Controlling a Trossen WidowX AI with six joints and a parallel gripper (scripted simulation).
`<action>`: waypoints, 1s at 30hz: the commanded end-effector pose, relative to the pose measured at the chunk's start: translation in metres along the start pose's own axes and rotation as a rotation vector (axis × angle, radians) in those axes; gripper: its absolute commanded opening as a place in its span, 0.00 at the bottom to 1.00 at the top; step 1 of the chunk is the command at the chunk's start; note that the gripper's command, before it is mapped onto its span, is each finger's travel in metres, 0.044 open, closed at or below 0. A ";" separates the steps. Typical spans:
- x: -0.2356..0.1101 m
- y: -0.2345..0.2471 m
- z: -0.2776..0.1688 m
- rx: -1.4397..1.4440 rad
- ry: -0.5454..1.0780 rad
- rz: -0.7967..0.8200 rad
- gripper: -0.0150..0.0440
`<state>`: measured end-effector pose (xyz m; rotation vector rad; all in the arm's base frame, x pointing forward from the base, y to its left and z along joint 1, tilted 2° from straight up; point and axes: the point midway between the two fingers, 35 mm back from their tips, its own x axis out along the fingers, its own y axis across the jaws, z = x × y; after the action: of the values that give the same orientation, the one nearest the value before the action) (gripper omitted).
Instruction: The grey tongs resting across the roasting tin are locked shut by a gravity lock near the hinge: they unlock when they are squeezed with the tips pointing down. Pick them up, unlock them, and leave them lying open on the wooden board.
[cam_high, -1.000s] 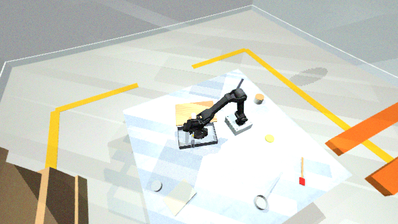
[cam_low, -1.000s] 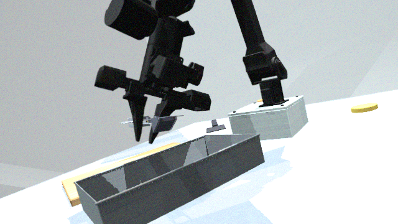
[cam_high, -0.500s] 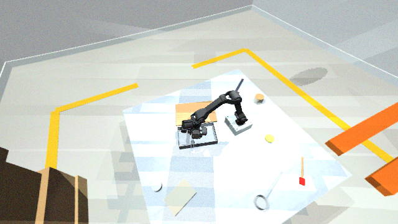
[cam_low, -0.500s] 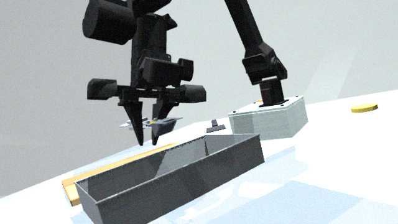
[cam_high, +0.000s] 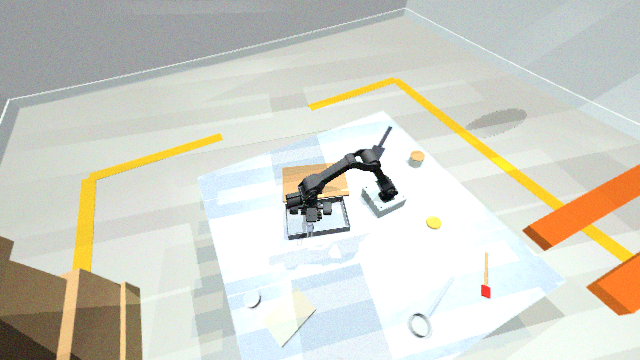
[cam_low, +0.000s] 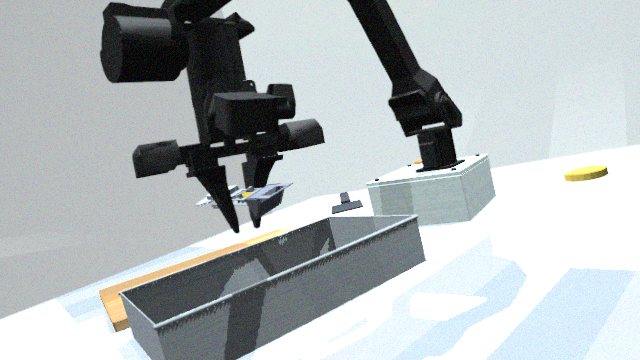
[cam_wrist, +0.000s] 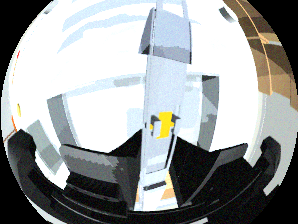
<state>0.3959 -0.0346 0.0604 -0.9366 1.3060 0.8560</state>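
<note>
My gripper (cam_high: 308, 214) (cam_low: 245, 220) (cam_wrist: 152, 133) is shut on the grey tongs (cam_low: 252, 194) (cam_wrist: 160, 76) and holds them in the air above the roasting tin (cam_high: 346, 220) (cam_low: 280, 310). The fingers clamp the tongs near their yellow lock piece (cam_low: 246, 190) (cam_wrist: 161, 123). In the exterior view the tongs lie roughly level, their arms close together. The wooden board (cam_high: 295, 177) (cam_low: 165, 272) (cam_wrist: 256, 36) lies flat just behind the tin. In the top view the gripper hides most of the tongs.
The arm's white base block (cam_high: 382, 200) (cam_low: 430, 192) stands right of the tin. A dark scraper (cam_high: 385, 136) (cam_low: 346, 202), a cork-topped jar (cam_high: 416, 158), a yellow disc (cam_high: 433, 222) (cam_low: 586, 173), a red spatula (cam_high: 485, 290), a ring-ended tool (cam_high: 420, 324) and a white disc (cam_high: 252, 299) lie around.
</note>
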 end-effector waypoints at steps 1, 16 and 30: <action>-0.005 -0.001 0.000 0.001 -0.011 0.046 0.00; -0.007 -0.006 -0.022 0.120 0.001 0.059 0.00; -0.027 -0.024 -0.116 0.604 0.016 0.053 0.00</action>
<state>0.3750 -0.1300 0.0787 -0.5185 1.4778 0.5337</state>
